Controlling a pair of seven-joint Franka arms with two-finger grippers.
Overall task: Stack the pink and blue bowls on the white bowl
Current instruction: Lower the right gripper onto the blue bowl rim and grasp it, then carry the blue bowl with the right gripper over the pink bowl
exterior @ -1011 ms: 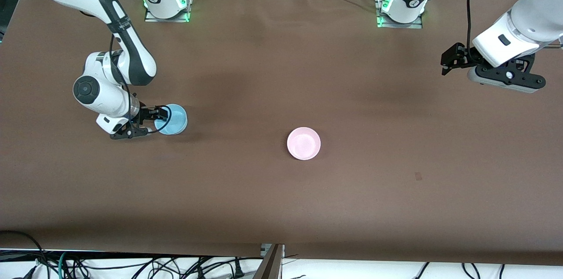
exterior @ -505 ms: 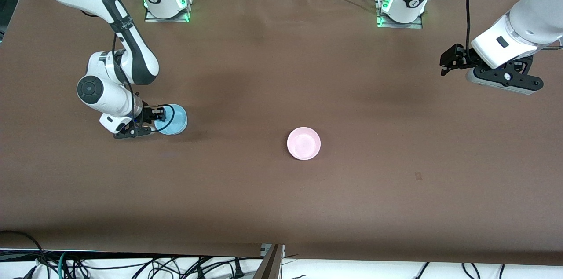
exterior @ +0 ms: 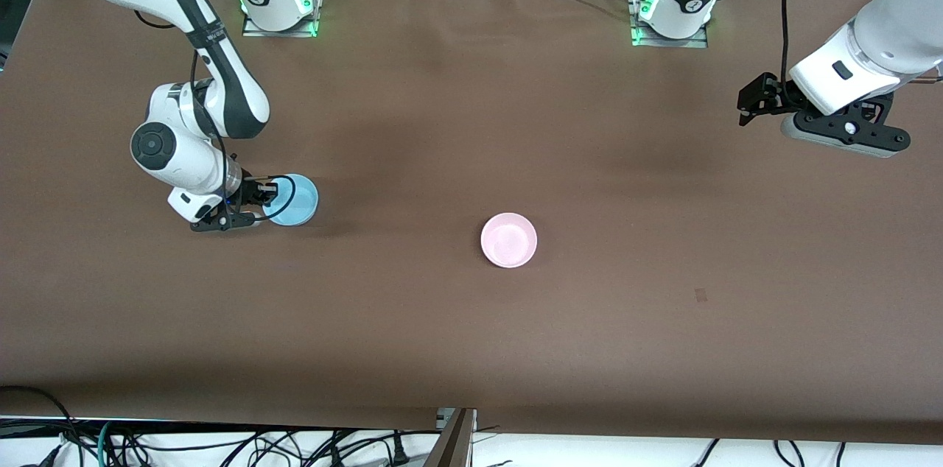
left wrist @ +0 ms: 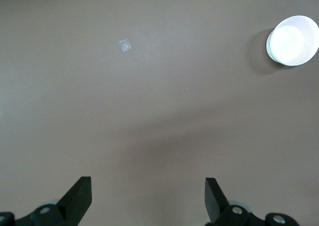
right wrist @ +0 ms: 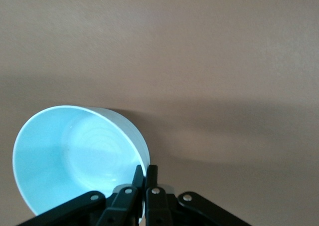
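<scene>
- The brown table (exterior: 471, 349) carries only two bowls in the front view. No white bowl shows anywhere on it.
- The right arm reaches down at its own end of the table. Over the last second its wrist has edged toward the middle of the table.
- The left arm waits, raised over bare table at its own end. It has barely moved.
- The blue bowl (exterior: 292, 199) lies toward the right arm's end, a little farther from the front camera than the pink bowl. It has slid slightly toward the middle along with the gripper. In the right wrist view it sits tilted, and I cannot tell whether it is clear of the table.
- The pink bowl (exterior: 508, 240) rests near the table's middle, upright and untouched, well apart from both grippers.
- The right gripper (exterior: 269, 194) has its fingers (right wrist: 151, 178) pinched tight on the blue bowl's rim.
- The left gripper (exterior: 748, 107) has its fingers (left wrist: 79, 196) spread wide, holding nothing.
- A small mark (exterior: 700, 295) lies on the table toward the left arm's end.
- Judgement: the grasp looks made and the carry seems to be just starting. With no white bowl in sight, the stack's base is unclear, and the pink bowl is the only place to set the blue one.
</scene>
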